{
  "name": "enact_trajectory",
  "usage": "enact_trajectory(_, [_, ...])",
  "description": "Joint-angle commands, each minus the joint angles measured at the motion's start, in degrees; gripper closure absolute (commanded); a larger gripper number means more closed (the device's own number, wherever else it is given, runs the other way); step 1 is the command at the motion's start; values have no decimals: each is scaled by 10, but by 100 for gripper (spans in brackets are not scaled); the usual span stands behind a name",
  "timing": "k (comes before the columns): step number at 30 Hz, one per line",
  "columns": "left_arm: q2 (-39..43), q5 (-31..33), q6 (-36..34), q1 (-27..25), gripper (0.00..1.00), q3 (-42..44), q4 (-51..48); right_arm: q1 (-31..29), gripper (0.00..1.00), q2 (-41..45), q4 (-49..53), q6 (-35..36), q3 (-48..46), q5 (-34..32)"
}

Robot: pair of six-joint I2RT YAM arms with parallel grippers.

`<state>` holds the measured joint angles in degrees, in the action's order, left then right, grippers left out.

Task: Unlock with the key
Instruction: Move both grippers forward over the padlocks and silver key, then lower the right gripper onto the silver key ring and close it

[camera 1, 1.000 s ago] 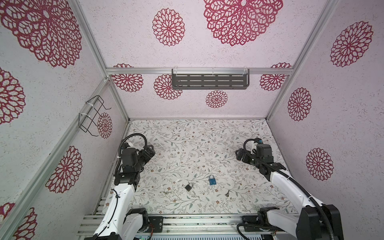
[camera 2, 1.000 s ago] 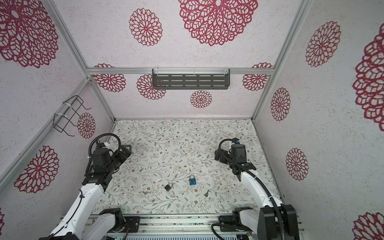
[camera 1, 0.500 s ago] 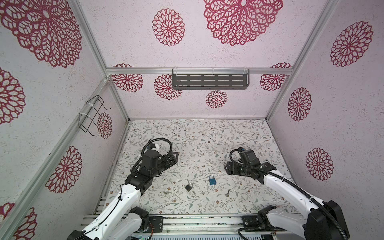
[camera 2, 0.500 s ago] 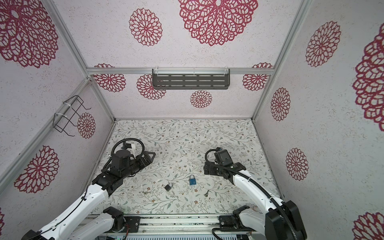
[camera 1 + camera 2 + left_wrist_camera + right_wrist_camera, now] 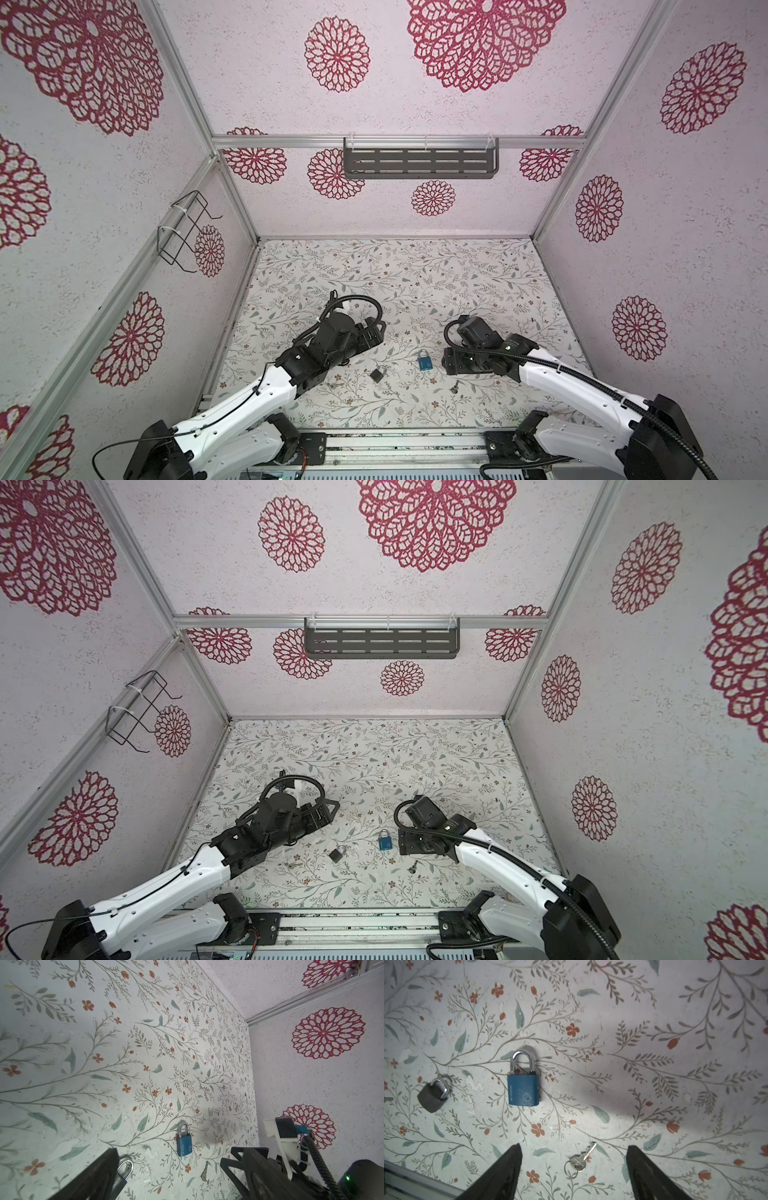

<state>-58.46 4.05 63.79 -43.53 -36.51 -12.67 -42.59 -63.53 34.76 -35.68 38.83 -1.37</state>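
Floral tabletop (image 5: pixel 633 1084) holds blue padlock (image 5: pixel 522 1089), lettering illegible.

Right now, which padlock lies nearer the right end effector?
The blue padlock; the dark grey padlock lies beyond it, farther from the right end effector.

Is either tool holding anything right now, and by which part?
Nothing is held. The right tool is open over the key, which lies untouched on the table. The left tool is open and empty too.
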Motion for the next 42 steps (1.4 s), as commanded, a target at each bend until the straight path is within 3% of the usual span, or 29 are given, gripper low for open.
enact_trajectory(1, [-18,22,21,-24,3,-15,28,-21,22,17,29,-36,-10,-23])
enact_trajectory(9, [-53,31,5,-69,3,-17,73,-77,35,19,18,-62,-33,-32])
enact_trajectory(22, [-73,31,9,-81,3,-13,67,-135,52,-13,-20,-80,-64,-38])
enact_trajectory(42, [-72,37,9,-82,3,-4,67,-144,69,-74,-33,-45,-51,-56])
